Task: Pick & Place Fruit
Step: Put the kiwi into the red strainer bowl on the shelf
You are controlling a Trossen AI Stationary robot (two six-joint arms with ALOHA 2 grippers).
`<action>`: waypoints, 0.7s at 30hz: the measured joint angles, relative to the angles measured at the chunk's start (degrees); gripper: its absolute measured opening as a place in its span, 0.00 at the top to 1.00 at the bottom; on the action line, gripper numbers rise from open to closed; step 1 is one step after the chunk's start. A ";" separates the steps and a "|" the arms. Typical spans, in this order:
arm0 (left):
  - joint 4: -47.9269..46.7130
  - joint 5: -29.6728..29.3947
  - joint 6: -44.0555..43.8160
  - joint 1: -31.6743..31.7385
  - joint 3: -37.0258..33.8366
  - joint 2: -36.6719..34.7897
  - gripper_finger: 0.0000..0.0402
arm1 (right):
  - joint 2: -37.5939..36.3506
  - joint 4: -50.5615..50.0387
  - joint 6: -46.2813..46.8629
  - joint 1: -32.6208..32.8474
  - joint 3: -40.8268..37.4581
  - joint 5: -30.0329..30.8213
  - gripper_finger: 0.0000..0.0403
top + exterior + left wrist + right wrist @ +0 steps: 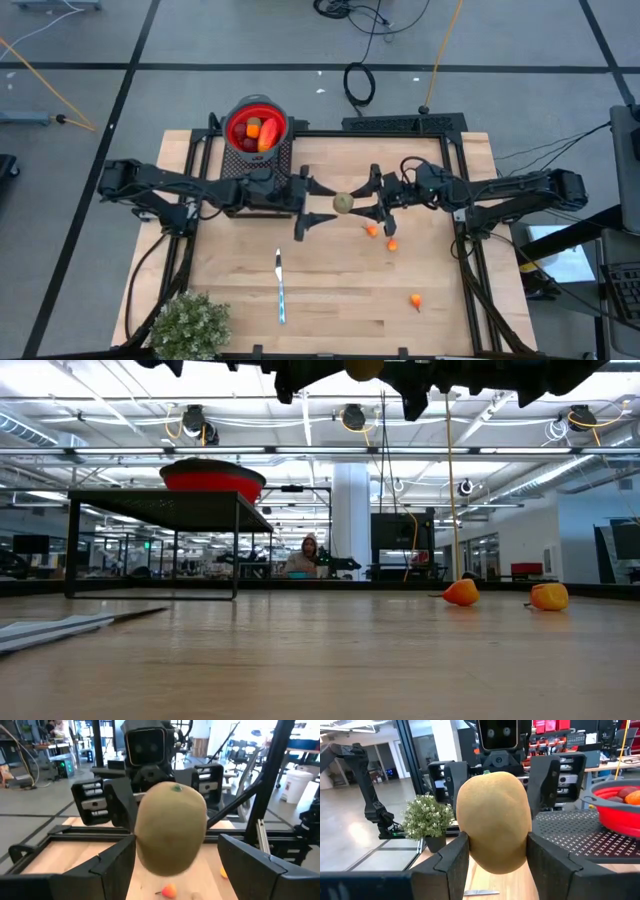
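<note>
Kiwi [343, 203]: you'll find it light, firm, fuzzy; hold its middle.
Right gripper [374, 199]: clamped on kiwi.
Left gripper [318, 203]: jaws apart around it.

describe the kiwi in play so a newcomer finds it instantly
Find mid-table, where the two arms meet above the wooden table. The kiwi sits between the right gripper fingers, facing the open left gripper. It is brown-green and oval, unlike the orange bits below.
</note>
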 joint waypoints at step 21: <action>-3.17 1.42 2.80 0.63 8.36 6.70 0.30 | 1.17 -0.32 2.75 -0.02 -0.02 1.74 0.57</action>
